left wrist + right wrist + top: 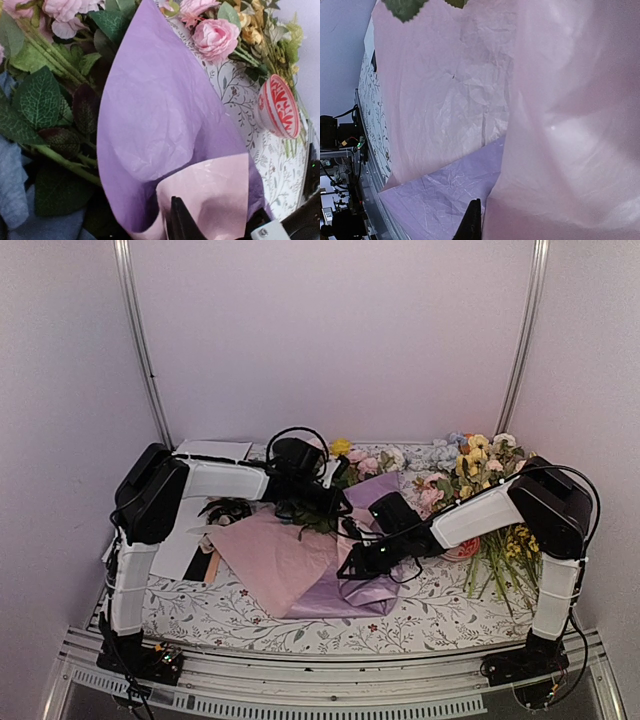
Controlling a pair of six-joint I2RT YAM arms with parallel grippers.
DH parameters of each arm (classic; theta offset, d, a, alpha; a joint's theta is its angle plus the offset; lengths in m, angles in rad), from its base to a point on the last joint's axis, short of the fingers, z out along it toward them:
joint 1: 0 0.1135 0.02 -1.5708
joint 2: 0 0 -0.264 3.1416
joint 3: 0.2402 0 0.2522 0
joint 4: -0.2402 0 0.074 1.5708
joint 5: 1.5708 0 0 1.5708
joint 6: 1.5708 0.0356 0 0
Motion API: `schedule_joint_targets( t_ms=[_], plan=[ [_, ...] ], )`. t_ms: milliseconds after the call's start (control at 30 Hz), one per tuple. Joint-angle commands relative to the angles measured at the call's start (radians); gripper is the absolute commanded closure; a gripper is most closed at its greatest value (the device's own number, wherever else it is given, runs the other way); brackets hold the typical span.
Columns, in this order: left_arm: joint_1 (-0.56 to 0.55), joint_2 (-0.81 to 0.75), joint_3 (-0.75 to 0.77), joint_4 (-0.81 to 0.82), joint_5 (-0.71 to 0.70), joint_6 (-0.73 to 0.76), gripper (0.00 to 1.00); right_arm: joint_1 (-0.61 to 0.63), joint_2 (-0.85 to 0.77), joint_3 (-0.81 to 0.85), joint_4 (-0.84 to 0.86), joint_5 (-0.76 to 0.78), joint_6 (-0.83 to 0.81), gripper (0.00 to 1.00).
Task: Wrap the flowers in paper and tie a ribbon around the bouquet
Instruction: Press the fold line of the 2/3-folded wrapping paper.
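Left gripper (330, 502) hangs over the stems, where the flowers (362, 464) meet the paper (285, 558). Its fingers are nearly shut, but whether they are nipping the pinkish edge I cannot tell (only one fingertip shows in its own view). The lilac sheet lies mid-table, one flap curled up beside the leaves. Right gripper (365, 558) is pressed together on a fold of that sheet. Pulled too hard, the soft paper could tear or slip free, and the flap would fall open.
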Motion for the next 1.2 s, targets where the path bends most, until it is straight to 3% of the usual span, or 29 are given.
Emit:
schedule_joint_targets(
  t_ms=[0, 133, 267, 400, 500, 700, 867, 933, 1067, 1167],
  plan=[
    [-0.012, -0.033, -0.032, 0.022, 0.046, 0.033, 1.0, 0.004, -0.036, 0.022, -0.056, -0.01, -0.033, 0.88],
    [0.008, -0.061, -0.072, 0.046, 0.025, 0.053, 1.0, 0.004, -0.147, 0.041, -0.123, -0.03, -0.074, 0.69],
    [0.033, -0.074, -0.118, 0.095, 0.046, 0.056, 1.0, 0.004, -0.295, 0.032, -0.195, -0.145, -0.146, 0.46],
    [0.041, -0.079, -0.139, 0.127, 0.067, 0.065, 1.0, -0.004, -0.445, -0.064, -0.245, -0.145, -0.161, 0.37],
    [0.046, -0.074, -0.151, 0.151, 0.088, 0.053, 1.0, -0.018, -0.506, -0.144, -0.25, -0.111, -0.135, 0.38],
    [0.057, -0.07, -0.173, 0.185, 0.106, 0.024, 1.0, -0.02, -0.447, -0.229, -0.179, -0.09, -0.063, 0.6],
    [0.076, -0.093, -0.21, 0.228, 0.112, 0.0, 1.0, -0.02, -0.383, -0.271, -0.043, -0.119, 0.011, 0.71],
    [0.083, -0.101, -0.22, 0.252, 0.129, -0.01, 0.91, -0.02, -0.338, -0.259, -0.009, -0.113, 0.027, 0.74],
    [0.083, -0.131, -0.219, 0.259, 0.142, -0.014, 0.58, -0.019, -0.231, -0.226, 0.012, -0.099, 0.037, 0.78],
    [0.084, -0.197, -0.244, 0.248, 0.138, -0.012, 0.42, -0.018, -0.197, -0.216, 0.015, -0.089, 0.047, 0.78]
  ],
)
